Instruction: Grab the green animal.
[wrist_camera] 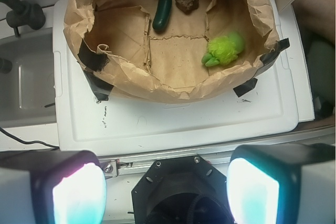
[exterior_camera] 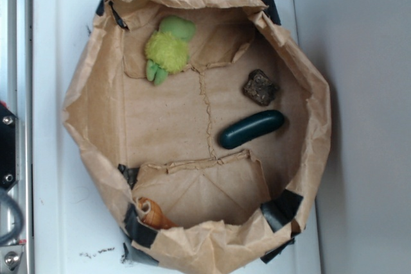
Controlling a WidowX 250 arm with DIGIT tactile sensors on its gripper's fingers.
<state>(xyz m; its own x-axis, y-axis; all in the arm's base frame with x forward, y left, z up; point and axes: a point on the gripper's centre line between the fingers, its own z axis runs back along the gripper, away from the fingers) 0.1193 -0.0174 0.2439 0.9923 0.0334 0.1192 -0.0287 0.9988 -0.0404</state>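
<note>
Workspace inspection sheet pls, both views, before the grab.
Surface: white board carrying a brown paper bag tray with black-taped corners.
Job's things: green animal lying in a tray corner, untouched.
Clutter: dark green cucumber, brown lump, orange-brown item at the tray rim.
Claw: claw open, well back from the tray, empty.
Cables: black cable at the wrist view's left edge.
Surroundings: grey tub beside the board.
</note>
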